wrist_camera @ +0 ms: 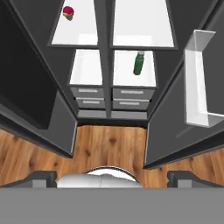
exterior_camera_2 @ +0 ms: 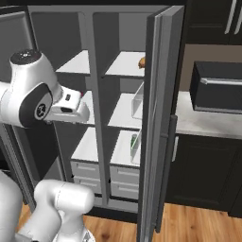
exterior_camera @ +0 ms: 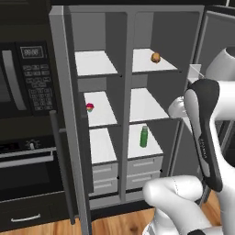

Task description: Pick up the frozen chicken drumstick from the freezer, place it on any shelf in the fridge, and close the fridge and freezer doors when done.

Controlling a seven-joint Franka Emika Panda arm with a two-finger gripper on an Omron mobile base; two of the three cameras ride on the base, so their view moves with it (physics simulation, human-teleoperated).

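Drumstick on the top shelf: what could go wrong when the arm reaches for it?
The drumstick sits high on the top shelf, while the open gripper looks down at the floor; swinging up might clip the clear door bin. It is small and lumpy, so a grasp may slip.

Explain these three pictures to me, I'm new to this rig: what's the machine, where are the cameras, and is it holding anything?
The machine is a white robot arm on a base that can drive, facing a tall grey fridge-freezer unit with both doors open. Two pictures come from cameras on the base, behind the arm to its left and right. The third looks along the gripper, down over the shelves to the wooden floor. The fingertips stand wide apart with nothing between them, so nothing is held. On the white shelves lie a chicken drumstick, top right, a pink-red item, middle left, and a green bottle, lower right.
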